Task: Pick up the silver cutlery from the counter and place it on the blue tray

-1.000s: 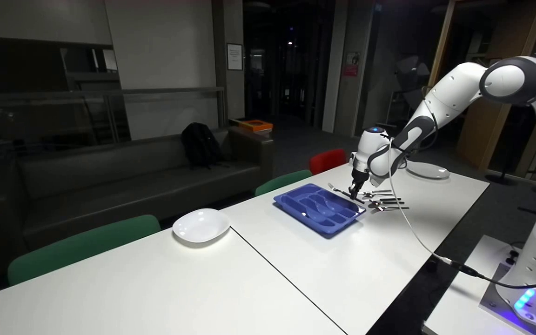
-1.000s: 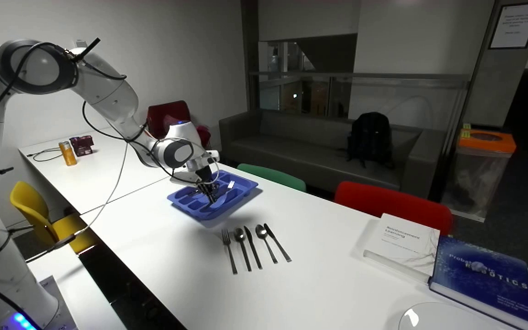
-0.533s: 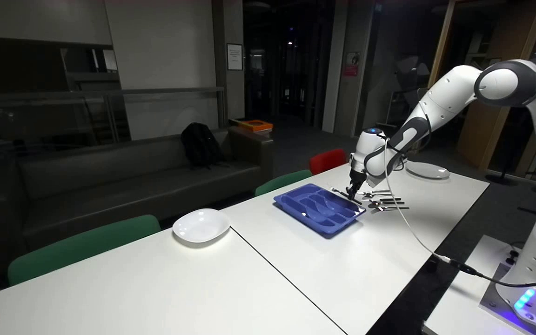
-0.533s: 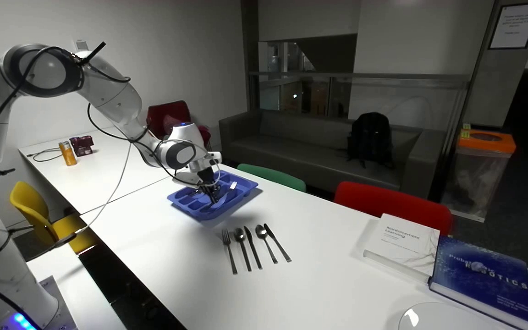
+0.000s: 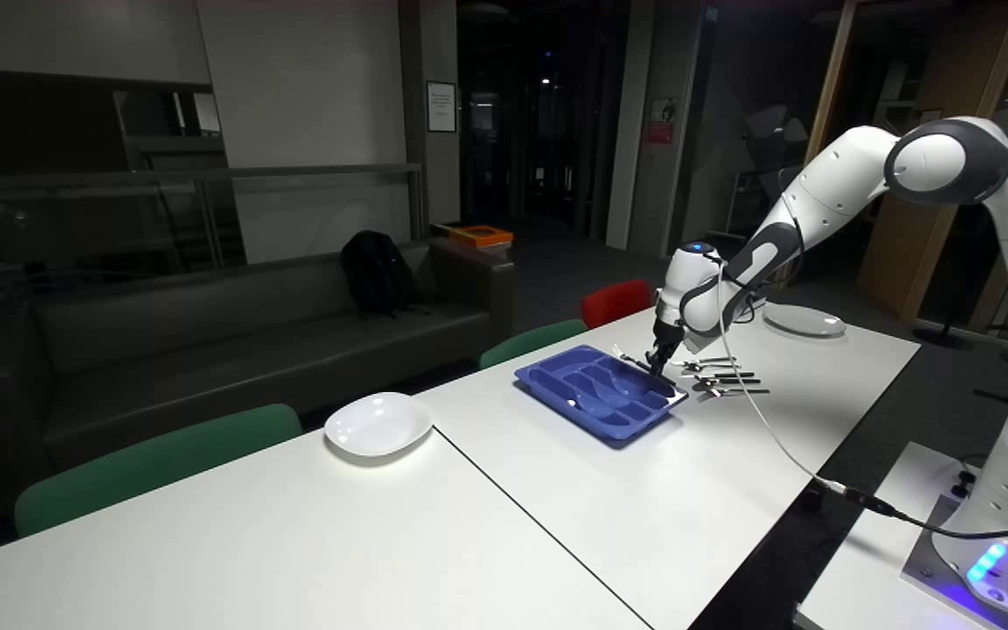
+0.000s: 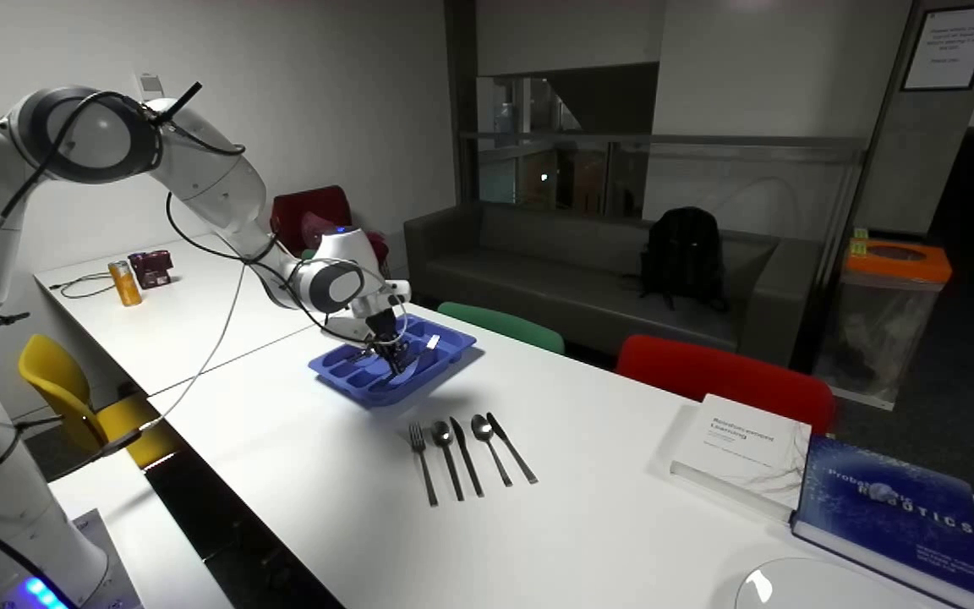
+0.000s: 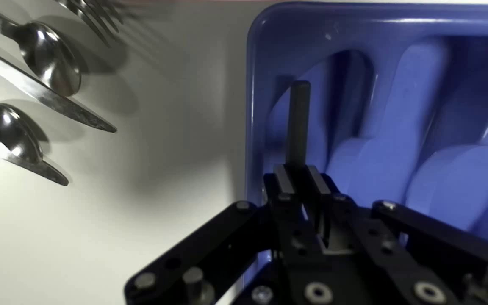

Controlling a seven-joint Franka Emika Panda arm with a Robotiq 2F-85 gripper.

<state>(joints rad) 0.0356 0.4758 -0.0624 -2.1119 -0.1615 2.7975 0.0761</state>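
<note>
The gripper (image 7: pixel 301 180) is drawn narrow, pinching the dark handle of what looks like a fork (image 7: pixel 298 123). In the wrist view the handle's free end juts past the fingertips, above the outermost compartment (image 7: pixel 317 127) of the blue tray (image 7: pixel 375 25); whether it touches the bottom I cannot tell. In both exterior views the bright tined end sticks out on the gripper's far side.

On the counter (image 6: pixel 605 474) a second fork (image 6: pixel 423 463), a spoon (image 6: pixel 450 463), a knife (image 6: pixel 467 457), another spoon (image 6: pixel 495 454) and another knife (image 6: pixel 511 447) lie in a row near the tray, heads towards it.

I would expect all of these to be light, stiff and hard to damage, but smooth, so apt to slip or swivel. The held fork seems gripped nearer its handle end than its tines, so the tined end may dip; better to lower it almost to the bottom before letting go. Spoon bowls and blades look like poor holds. The straight handles suit best, taken squarely across and close to the middle, very low, since the pieces lie flat. The last spoon and knife nearly meet at their heads, so pinch where their handles fan apart
</note>
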